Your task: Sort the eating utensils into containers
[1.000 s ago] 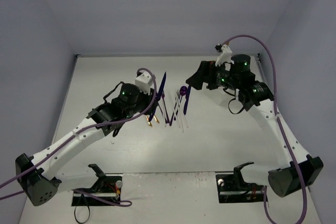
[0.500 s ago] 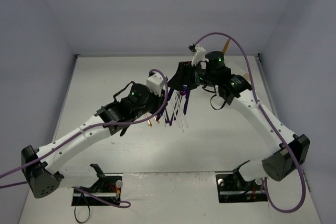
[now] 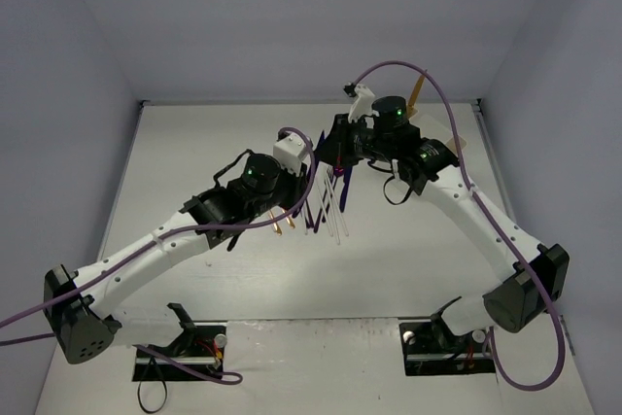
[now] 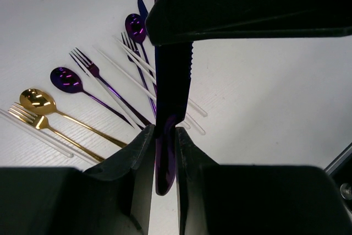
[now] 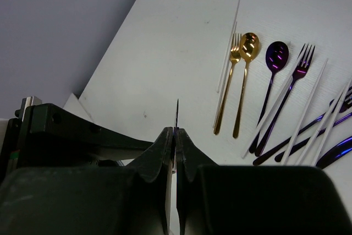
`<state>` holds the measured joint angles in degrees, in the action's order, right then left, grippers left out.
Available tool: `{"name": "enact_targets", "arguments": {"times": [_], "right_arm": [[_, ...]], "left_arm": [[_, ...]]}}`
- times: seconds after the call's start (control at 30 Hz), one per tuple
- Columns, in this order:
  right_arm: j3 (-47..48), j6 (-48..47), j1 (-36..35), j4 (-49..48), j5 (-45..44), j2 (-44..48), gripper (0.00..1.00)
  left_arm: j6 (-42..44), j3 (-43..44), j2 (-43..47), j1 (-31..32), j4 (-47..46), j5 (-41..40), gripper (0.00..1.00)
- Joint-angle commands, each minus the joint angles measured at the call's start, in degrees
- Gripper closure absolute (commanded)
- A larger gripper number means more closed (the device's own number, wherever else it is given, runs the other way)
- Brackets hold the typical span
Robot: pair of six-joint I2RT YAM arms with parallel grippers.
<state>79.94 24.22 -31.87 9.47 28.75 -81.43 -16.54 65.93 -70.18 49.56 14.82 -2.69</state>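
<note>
Purple knife (image 4: 172,81) held lengthwise between tools, handle pinched in left tool (image 4: 164,131), blade in right tool (image 5: 175,131)

Gold spoon (image 4: 36,100): one.
Gold fork (image 4: 25,115): one.
Purple spoons (image 4: 66,78): two.
Purple forks (image 4: 82,59): two.
Purple knife (image 4: 171,86): one in plain sight; a second dark blade tip just shows behind it.
Clear plastic pieces (image 4: 60,148): at least five, thin and overlapping, so the exact count is unclear.

White arms (image 3: 136,255), black joints (image 3: 83,332) — looping purple cables (image 3: 389,64), green lights (image 3: 255,171).
</note>
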Motion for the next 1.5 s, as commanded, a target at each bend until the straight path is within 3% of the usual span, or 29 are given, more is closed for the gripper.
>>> {"name": "enact_targets", "arguments": {"times": [0.0, 0.07, 0.2, 0.37, 0.47, 0.73, 1.03, 1.47], "right_arm": [[1.4, -2.5, 0.8, -3.4, -3.5, -0.4, 1.0], [2.2, -3.1, 1.7, -3.3, -4.0, -0.4, 1.0], [4.3, -4.4, 5.8, -3.2, -3.3, -1.5, 1.0], [8.4, -7.4, 14.8, -3.2, -0.9, -3.8, 1.0], [12.8, -9.7, 20.6, -3.2, 0.0, -5.8, 1.0], [27.7, -14.2, 34.1, -3.3, 1.3, -16.4, 1.0], [42.4, -15.4, 38.8, -3.3, 2.0, -29.7, 1.0], [43.0, -19.4, 39.3, -3.2, 2.4, -37.6, 1.0]], "left_arm": [[0.4, 2.1, 1.4, 0.4, -6.2, -2.7, 0.99], [0.1, 1.6, 1.5, 0.4, -6.0, -4.5, 0.89], [-1.4, 0.2, 2.1, 0.1, -3.2, -11.0, 0.42], [-3.9, -3.5, 5.3, -1.8, -0.3, -14.2, 0.18], [-6.2, -6.1, 7.6, -4.7, 2.7, -14.8, 0.1], [-10.3, -10.8, 11.1, -15.0, 12.3, -9.8, 0.05], [-9.5, -13.1, 12.4, -18.8, 16.0, -6.5, 0.05], [-7.4, -12.7, 9.0, -19.8, 15.8, -3.7, 0.05]]}}
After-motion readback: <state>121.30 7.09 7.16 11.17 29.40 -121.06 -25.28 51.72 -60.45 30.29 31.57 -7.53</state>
